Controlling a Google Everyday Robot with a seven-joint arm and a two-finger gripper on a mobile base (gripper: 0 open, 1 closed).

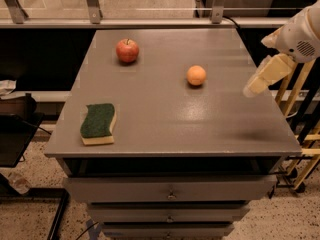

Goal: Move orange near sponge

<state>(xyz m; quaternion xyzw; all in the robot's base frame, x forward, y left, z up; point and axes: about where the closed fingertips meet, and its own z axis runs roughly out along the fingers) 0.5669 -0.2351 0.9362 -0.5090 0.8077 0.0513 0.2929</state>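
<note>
The orange (196, 75) is small, round and plain orange, and sits on the grey table (170, 114) right of centre towards the back. The sponge (99, 122), with a dark green top and pale yellow base, lies near the table's front left corner. My gripper (253, 87) hangs above the table's right edge, to the right of the orange and apart from it, on a white and cream arm (298, 34) that comes in from the upper right. It holds nothing that I can see.
A red apple (127, 50) with a stem sits at the back left of the table. Drawers (170, 191) are below the front edge. A dark chair (17, 129) stands left, and a wooden frame (305, 134) stands right of the table.
</note>
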